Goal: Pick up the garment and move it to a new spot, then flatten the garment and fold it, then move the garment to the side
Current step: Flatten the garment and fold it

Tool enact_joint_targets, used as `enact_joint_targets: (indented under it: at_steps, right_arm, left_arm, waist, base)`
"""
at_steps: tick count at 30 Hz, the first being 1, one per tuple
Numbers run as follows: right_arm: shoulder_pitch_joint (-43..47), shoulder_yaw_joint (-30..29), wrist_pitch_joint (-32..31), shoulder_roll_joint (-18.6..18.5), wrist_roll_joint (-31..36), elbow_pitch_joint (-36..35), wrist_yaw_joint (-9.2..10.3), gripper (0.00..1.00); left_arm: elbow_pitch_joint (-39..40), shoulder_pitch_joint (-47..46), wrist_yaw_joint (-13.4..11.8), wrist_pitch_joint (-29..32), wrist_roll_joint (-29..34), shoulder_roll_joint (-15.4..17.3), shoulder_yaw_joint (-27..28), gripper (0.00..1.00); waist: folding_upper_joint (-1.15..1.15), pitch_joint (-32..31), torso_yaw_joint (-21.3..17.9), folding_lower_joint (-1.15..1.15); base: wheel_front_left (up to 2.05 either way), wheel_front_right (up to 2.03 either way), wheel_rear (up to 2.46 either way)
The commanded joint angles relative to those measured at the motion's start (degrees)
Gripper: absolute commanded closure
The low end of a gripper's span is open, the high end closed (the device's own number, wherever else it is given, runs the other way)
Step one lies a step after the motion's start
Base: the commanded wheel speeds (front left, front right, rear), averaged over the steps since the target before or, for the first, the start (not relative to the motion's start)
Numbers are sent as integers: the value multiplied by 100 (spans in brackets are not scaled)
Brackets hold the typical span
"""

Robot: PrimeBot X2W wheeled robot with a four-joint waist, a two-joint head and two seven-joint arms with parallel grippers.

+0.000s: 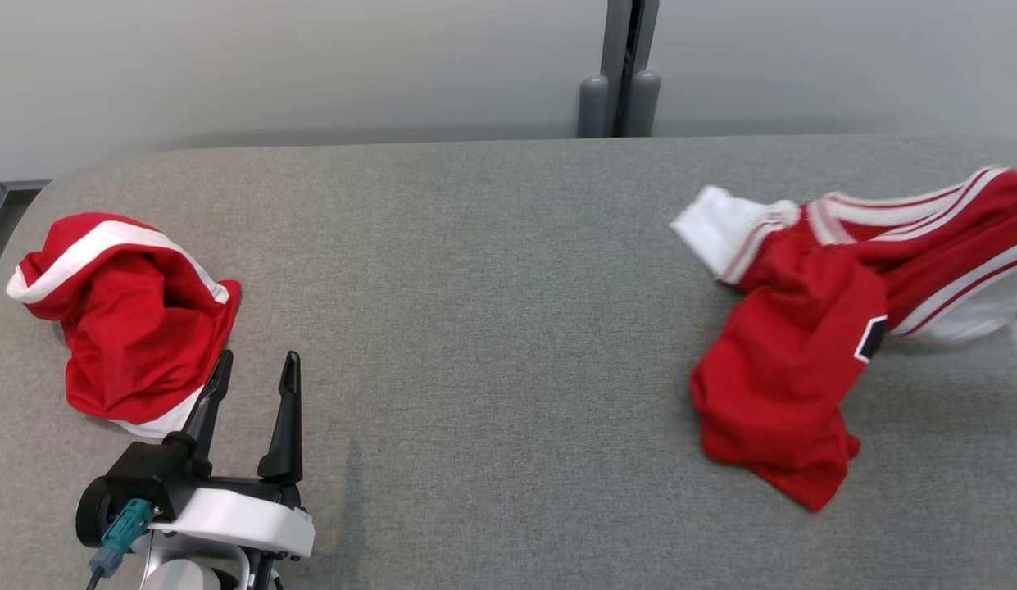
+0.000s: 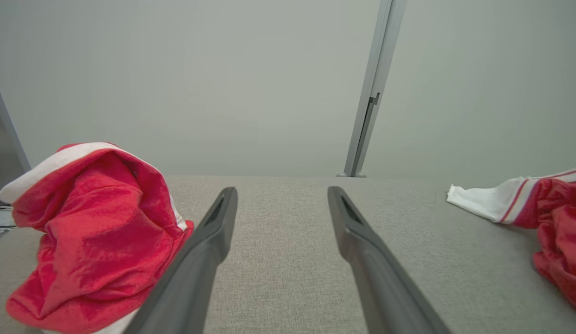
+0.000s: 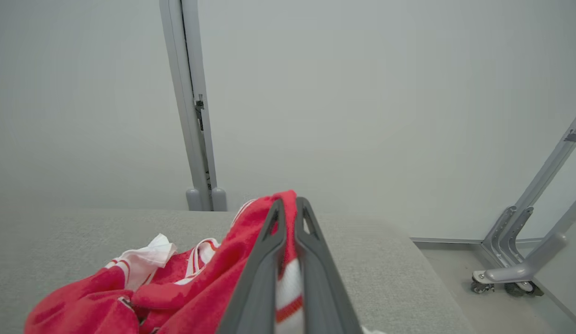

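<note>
A red garment (image 1: pixel 795 360) with white stripes and a white cuff lies crumpled at the right of the grey padded table (image 1: pixel 492 287). One end of it is stretched toward the right edge and lifted. In the right wrist view my right gripper (image 3: pixel 290 206) is shut on a red and white fold of this garment (image 3: pixel 190 297), which hangs off the fingers down to the table. My left gripper (image 1: pixel 258 365) stands open at the lower left, well above the table, with nothing between its fingers (image 2: pixel 282 195). The garment's white cuff (image 2: pixel 482 204) shows far to its right.
A second crumpled red and white garment (image 1: pixel 131 328) sits at the table's left, right beside my left gripper's left finger (image 2: pixel 209 236). A grey post (image 1: pixel 621 74) stands behind the far edge. A wheeled metal frame (image 3: pixel 515 273) stands on the floor past the table's right end.
</note>
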State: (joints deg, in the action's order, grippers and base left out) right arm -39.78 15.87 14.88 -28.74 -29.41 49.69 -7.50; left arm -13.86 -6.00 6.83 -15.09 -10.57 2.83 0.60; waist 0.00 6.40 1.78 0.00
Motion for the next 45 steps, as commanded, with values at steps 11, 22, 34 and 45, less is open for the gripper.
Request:
enact_joint_targets:
  at_steps: [11,22,34,45]
  right_arm:
    - [-618,-524,-297,-839,498,-1120,0,100]
    - [-190,-255,-881,75,846,-2443,0,100]
    - [-2,712,-801,1447,712,-2446,0,100]
    - [207,2030,-501,2362,451,-1816,0,100]
  left_arm:
    - [39,117,30,-11,27,17,9,0]
    - [1,162,16,-11,-128,16,-113,0]
    - [-55,6,-26,-11,-210,15,-306,0]
    - [-151,-33,1,-11,-277,16,-431,0]
  waist:
    - [0,-199,-133,0]
    - [0,-304,22,0]
    - [0,-271,565,0]
    - [0,-235,1027,0]
  base:
    - [0,0,0]
    - [0,0,0]
    - [0,0,0]
    - [0,0,0]
